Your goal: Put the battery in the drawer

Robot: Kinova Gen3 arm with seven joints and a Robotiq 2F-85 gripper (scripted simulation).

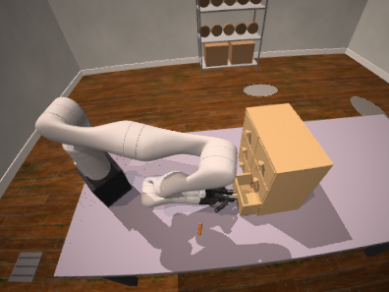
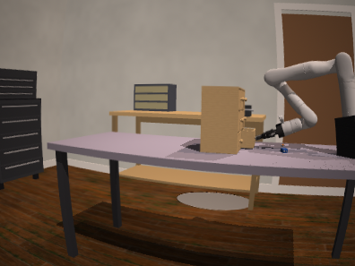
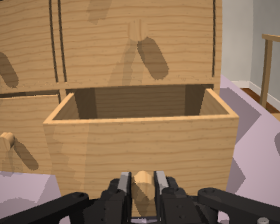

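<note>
The small wooden chest (image 1: pixel 282 156) stands on the lilac table, its drawer fronts facing my arm; it also shows in the side view (image 2: pixel 221 119). The right drawer of the bottom row (image 1: pixel 248 196) is pulled partly out, and the wrist view shows it open and empty (image 3: pixel 143 128). My gripper (image 3: pixel 143 184) is level with that drawer's front and shut on its wooden knob (image 3: pixel 143 193). It also shows in the overhead view (image 1: pixel 230 199). A small orange cylinder, the AAA battery (image 1: pixel 199 229), lies on the table in front of the arm, apart from the gripper.
The other drawers are pushed in, each with a peg knob. A small blue thing (image 2: pixel 283 150) lies on the table near the gripper. The black base block (image 1: pixel 110 186) stands at the table's left. A shelf rack (image 1: pixel 231 24) stands by the far wall.
</note>
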